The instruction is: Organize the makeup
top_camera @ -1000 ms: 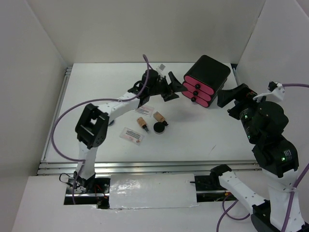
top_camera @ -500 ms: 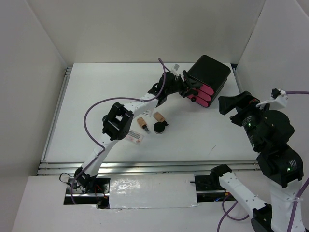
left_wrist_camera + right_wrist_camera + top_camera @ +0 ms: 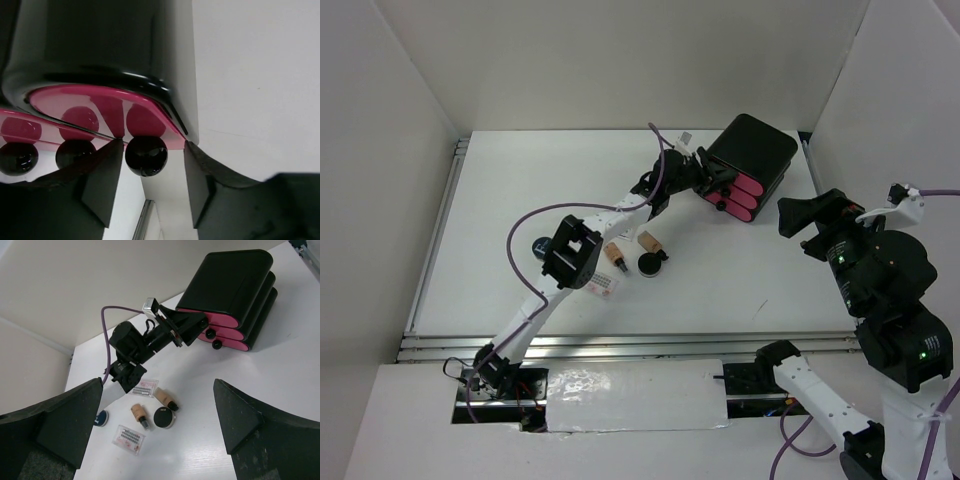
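Left gripper [image 3: 711, 181] fingers flank the round black knob [image 3: 146, 155] on the top pink drawer of the black box [image 3: 752, 148], not clenched, with a gap showing on one side. Right gripper [image 3: 798, 225] is splayed and empty. Makeup [image 3: 649, 263] lies clustered on the white table [image 3: 520, 200], near the box.

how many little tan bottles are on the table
2. One bottle lies just left of the black compact, the other bottle just beyond it. The left arm could hide more.
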